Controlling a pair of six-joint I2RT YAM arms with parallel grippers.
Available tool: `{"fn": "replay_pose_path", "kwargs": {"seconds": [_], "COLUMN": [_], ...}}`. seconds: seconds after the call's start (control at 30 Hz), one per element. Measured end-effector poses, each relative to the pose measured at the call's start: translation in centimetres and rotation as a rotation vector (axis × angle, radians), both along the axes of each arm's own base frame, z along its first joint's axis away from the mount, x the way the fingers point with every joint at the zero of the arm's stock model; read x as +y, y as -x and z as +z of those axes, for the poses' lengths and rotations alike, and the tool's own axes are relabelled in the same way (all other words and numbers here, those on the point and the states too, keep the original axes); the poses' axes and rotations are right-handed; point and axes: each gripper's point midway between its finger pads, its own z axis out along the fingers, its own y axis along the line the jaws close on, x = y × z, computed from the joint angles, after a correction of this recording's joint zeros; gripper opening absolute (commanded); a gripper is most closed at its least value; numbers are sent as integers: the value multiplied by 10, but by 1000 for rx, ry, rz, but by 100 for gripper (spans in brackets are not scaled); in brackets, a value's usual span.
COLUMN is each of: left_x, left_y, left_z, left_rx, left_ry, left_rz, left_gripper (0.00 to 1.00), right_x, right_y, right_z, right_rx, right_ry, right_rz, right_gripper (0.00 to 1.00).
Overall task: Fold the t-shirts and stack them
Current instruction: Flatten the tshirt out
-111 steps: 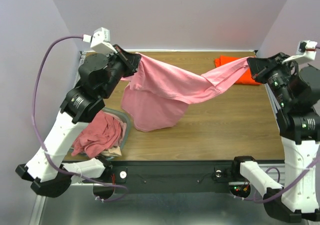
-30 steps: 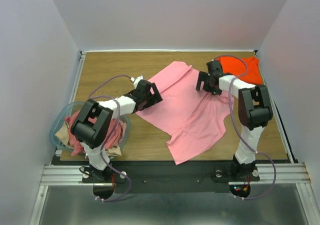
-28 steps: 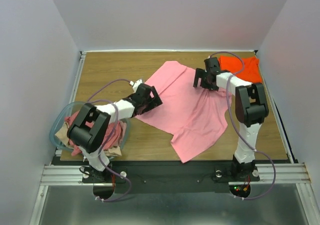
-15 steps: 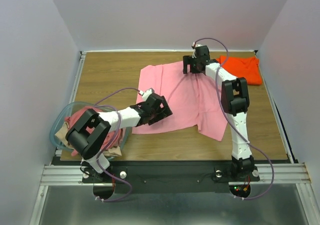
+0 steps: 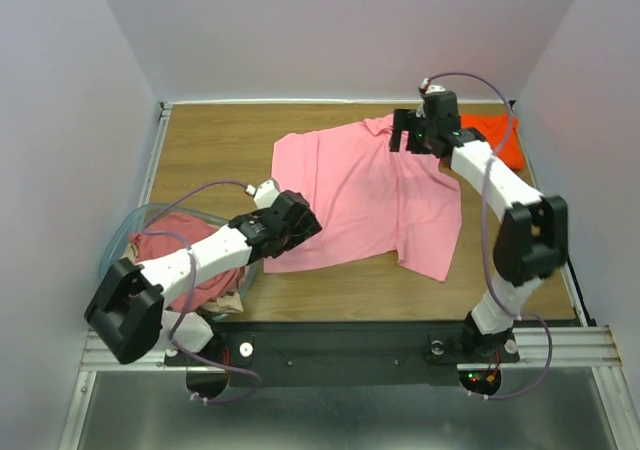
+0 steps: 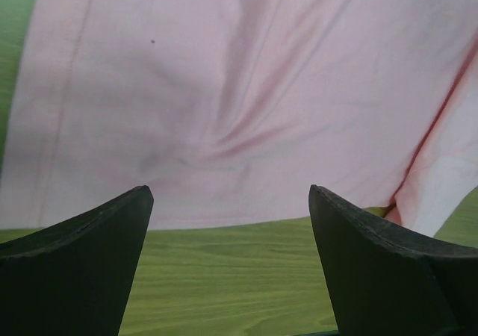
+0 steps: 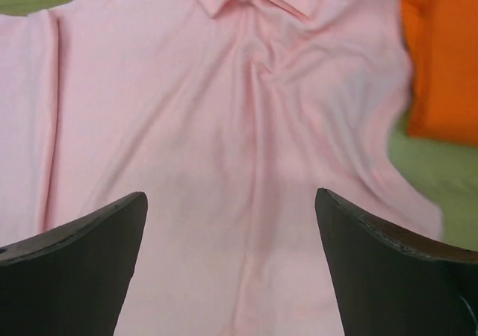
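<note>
The light pink t-shirt is soft matt cloth, faintly creased, on a table of smooth wood-grain board with a dull sheen. The orange t-shirt is matt cloth too. The tub is clear, glossy bluish plastic, and the left gripper has fingers of dark matt plastic.

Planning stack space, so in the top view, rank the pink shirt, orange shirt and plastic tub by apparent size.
Largest: pink shirt, spread flat.
Next: plastic tub, partly covered.
Smallest: orange shirt, partly covered.
</note>
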Motion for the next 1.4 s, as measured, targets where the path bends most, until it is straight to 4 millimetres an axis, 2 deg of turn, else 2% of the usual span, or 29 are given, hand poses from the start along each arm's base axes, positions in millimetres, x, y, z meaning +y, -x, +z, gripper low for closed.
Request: {"fn": "replay_pose_path", "kwargs": {"seconds": [0.07, 0.13, 0.17, 0.2, 0.27, 0.37, 0.43, 0.5, 0.63, 0.87, 1.23, 1.4], "left_x": [10, 24, 32, 40, 46, 49, 51, 54, 65, 71, 80, 83], "left_y": [7, 18, 25, 32, 40, 46, 48, 49, 50, 45, 46, 47], "left_z": [4, 0, -6, -13, -17, -22, -25, -30, -42, -45, -61, -64], "left_rx": [-8, 4, 18, 38, 51, 66, 76, 90, 117, 103, 168, 189], "left_ry": [19, 19, 13, 3, 17, 30, 33, 28, -15, -30, -169, -216], "left_rz": [41, 78, 98, 117, 141, 166, 183, 216, 293, 372, 390, 394], "left_gripper": [98, 98, 98, 98, 98, 97, 96, 96, 96, 83, 82, 78], "right_x": [-14, -26, -31, -34, -40, -44, -45, -47, -46, -45, -51, -52], "right_y": [31, 66, 88, 103, 137, 177, 197, 211, 218, 221, 234, 237], "right_z": [30, 44, 44, 40, 17, -26, -45, -53, -45, -36, -35, -38], "right_rx": [-53, -93, -94, -85, -42, 63, 116, 142, 118, 96, 97, 110], "right_ry": [-26, -79, -108, -133, -176, -210, -220, -233, -265, -292, -283, -276], "right_rz": [-67, -139, -173, -196, -242, -284, -299, -312, -316, -316, -334, -338], "right_gripper": [100, 100, 100, 100, 100, 100, 100, 100, 100, 100, 100, 100]}}
